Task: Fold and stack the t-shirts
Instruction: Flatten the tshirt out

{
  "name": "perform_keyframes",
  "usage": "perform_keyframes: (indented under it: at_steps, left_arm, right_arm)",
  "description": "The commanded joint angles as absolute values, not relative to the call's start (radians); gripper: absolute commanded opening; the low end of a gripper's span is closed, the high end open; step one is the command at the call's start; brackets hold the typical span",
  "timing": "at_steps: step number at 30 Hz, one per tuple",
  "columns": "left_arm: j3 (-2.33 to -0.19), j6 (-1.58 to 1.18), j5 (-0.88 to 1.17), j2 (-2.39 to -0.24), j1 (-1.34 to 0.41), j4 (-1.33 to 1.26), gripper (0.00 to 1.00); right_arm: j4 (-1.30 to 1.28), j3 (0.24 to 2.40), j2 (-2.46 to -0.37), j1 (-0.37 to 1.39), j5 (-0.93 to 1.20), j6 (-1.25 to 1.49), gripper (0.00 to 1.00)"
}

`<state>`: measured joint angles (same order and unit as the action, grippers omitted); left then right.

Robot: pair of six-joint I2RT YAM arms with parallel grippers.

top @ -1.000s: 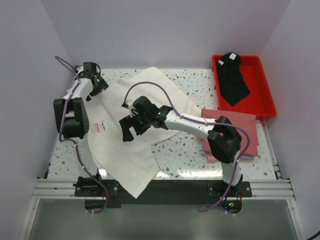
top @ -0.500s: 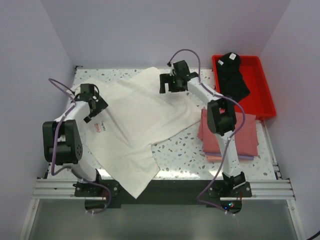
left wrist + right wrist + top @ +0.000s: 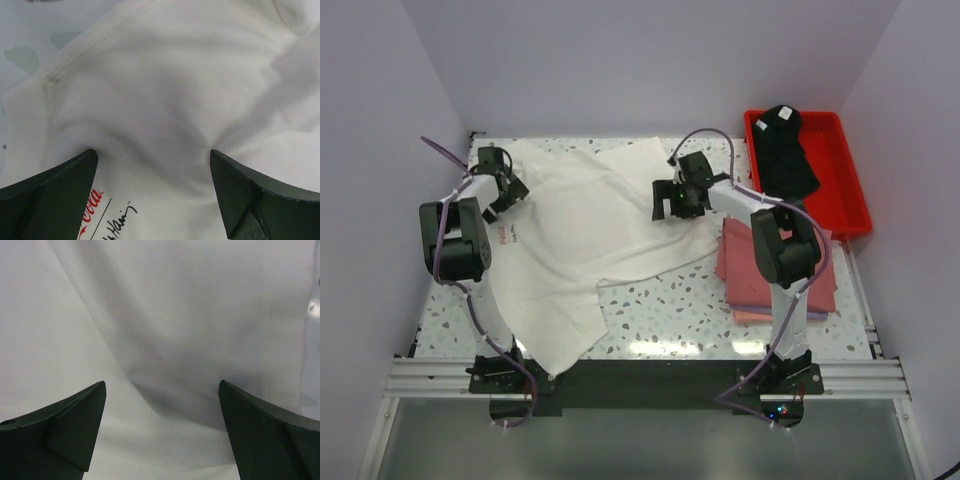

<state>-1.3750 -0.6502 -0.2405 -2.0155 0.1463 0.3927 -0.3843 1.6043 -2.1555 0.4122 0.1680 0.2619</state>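
The white t-shirt (image 3: 585,215) lies crumpled and partly folded over the left and middle of the table, its lower part hanging toward the front edge. My left gripper (image 3: 506,190) is open and presses on its left edge; in the left wrist view (image 3: 152,155) white cloth (image 3: 165,90) lies between the fingers, next to red Coca-Cola lettering (image 3: 90,207). My right gripper (image 3: 664,203) is open over the shirt's right part; the right wrist view (image 3: 162,385) shows plain white cloth (image 3: 175,305). Folded pink shirts (image 3: 790,275) lie at the right. A black shirt (image 3: 785,160) lies in the tray.
The red plastic tray (image 3: 857,190) stands at the back right corner. Purple walls enclose the table on three sides. Speckled tabletop (image 3: 670,300) shows between the white shirt and the pink stack.
The right gripper has come nearer and down onto the shirt. The left gripper has moved toward the back left corner. The shirt has shifted backward, and less of it hangs over the front edge.
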Motion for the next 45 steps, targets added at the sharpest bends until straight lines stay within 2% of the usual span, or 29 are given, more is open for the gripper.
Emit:
perform_keyframes:
  at_steps: [1,8,13,17,23,27,32,45]
  left_arm:
    - [-1.448,-0.620,-0.227,-2.156,0.183,0.460,1.00]
    - [-1.560,-0.554,-0.151,-2.166,0.186,0.440,1.00]
    - [-1.563,-0.506,-0.106,-2.135,0.187,0.433,1.00]
    - [-1.537,-0.486,-0.072,-2.089,0.187,0.423,1.00]
    - [-1.542,-0.477,-0.103,-2.010,0.187,0.410,1.00]
    - [-1.584,-0.472,-0.106,-2.011,0.187,0.419,1.00]
    - [-1.641,-0.440,-0.057,-2.059,0.184,0.410,1.00]
    - [-1.816,-0.285,-0.012,-2.295,0.143,0.475,1.00]
  right_arm:
    - [-0.384,1.393,-2.056,0.437,0.236,0.353,0.99]
    - [-0.334,1.030,-1.806,0.642,0.166,0.478,0.99]
    - [-0.311,0.943,-1.688,0.693,0.092,0.571,0.99]
    - [-0.435,1.122,-1.692,0.689,-0.081,0.488,0.99]
    - [-0.511,1.374,-1.759,0.592,-0.109,0.408,0.99]
    - [-0.515,1.509,-1.902,0.519,-0.075,0.368,0.99]
    - [-0.555,1.673,-2.055,0.480,-0.072,0.328,0.99]
    - [-0.644,1.893,-2.336,0.419,-0.092,0.285,0.99]
